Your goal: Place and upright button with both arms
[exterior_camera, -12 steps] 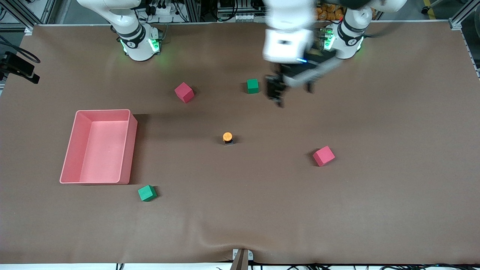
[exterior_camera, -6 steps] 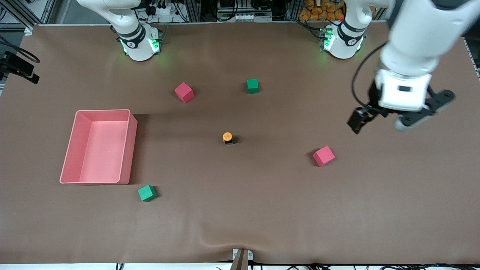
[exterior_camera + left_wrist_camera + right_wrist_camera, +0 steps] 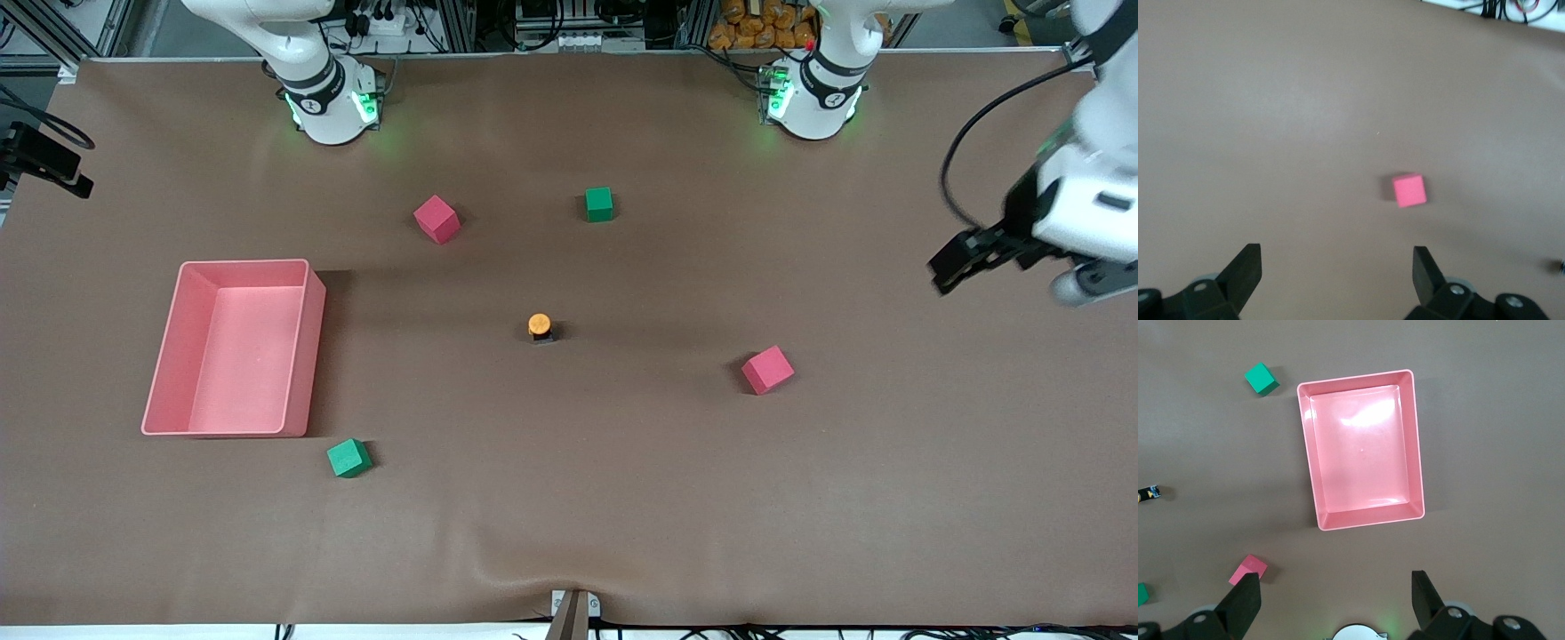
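A: Button (image 3: 540, 326) is seen upright on the tabletop (image 3: 569, 516), orange cap up, about mid-table, touched by nothing.

B: Nearby things?

A: A red cube (image 3: 767, 370) is placed toward the left arm's end, slightly nearer the front camera. Another red cube (image 3: 436, 219) and a green cube (image 3: 599, 204) are set farther from the camera. A second green cube (image 3: 348, 458) lies nearer, just beside the pink tray (image 3: 307, 347) at the right arm's end.

B: Grippers?

A: Left gripper (image 3: 1337, 273) is held in the air over bare tabletop at its own end, jaws spread wide, nothing held. Right gripper (image 3: 1336, 593) is held high over the tabletop beside the tray, jaws wide apart, nothing gripped.
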